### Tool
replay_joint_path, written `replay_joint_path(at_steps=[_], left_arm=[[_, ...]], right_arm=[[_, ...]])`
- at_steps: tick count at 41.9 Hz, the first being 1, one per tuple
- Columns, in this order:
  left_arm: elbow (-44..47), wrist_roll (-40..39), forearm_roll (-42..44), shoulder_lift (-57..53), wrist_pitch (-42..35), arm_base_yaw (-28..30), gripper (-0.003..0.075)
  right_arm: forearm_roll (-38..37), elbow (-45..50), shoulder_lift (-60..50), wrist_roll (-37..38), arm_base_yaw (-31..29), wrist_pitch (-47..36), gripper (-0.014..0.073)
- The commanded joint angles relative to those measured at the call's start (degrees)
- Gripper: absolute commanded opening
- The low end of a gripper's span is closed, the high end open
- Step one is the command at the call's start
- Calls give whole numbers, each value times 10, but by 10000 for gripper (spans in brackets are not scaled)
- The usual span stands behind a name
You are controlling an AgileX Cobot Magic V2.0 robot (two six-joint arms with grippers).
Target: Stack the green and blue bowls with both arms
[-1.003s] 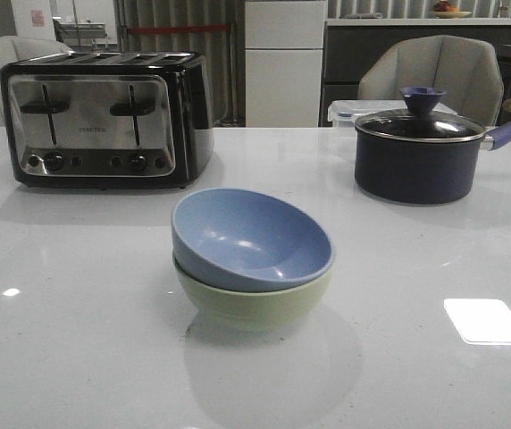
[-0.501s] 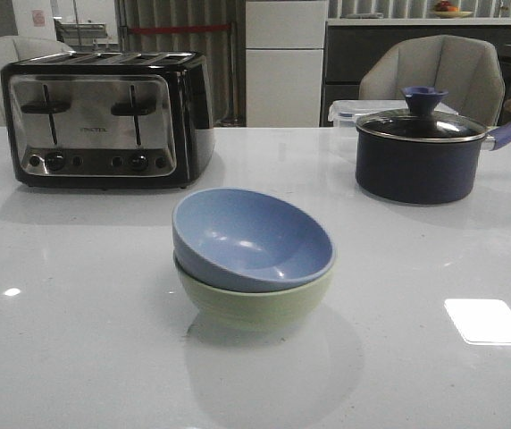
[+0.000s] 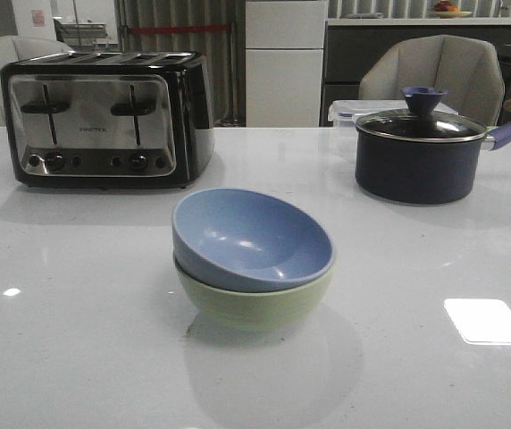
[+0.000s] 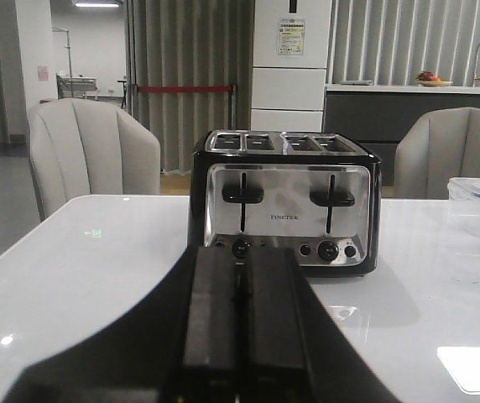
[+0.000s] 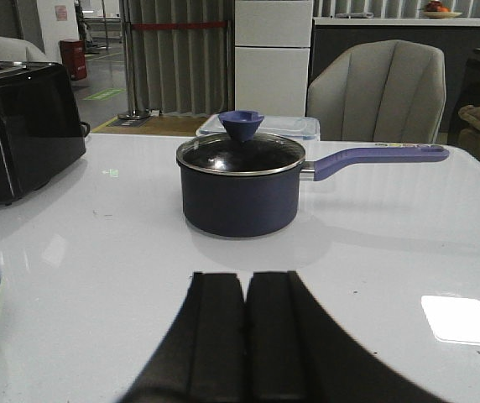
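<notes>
White glossy table (image 3: 77,357) fills the view, with bright light patches reflecting off it. Dead centre sits the green bowl (image 3: 255,306), directly on the surface, carrying the tilted blue bowl (image 3: 251,237) nested inside. Back left stands a black-and-chrome toaster (image 3: 104,116) with 4 slots. Back right, a dark navy saucepan (image 3: 416,161), lid on, with a clear plastic container (image 3: 345,111) just behind it.

left end effector (image 4: 240,323): fingers pressed together, empty | toaster (image 4: 285,201) ahead on white table (image 4: 80,277)
</notes>
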Motion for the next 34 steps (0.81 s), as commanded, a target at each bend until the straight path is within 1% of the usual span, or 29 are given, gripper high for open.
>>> replay_joint_path(at_steps=[1, 5, 34], left_arm=[[2, -3, 0, -11, -48, -2, 93], [2, -3, 0, -11, -48, -2, 93], [2, -3, 0, -11, -48, -2, 93]], right_arm=[[9, -2, -11, -26, -4, -57, 55], [22, -2, -11, -29, -6, -59, 55], [22, -2, -11, -29, -7, -59, 55]])
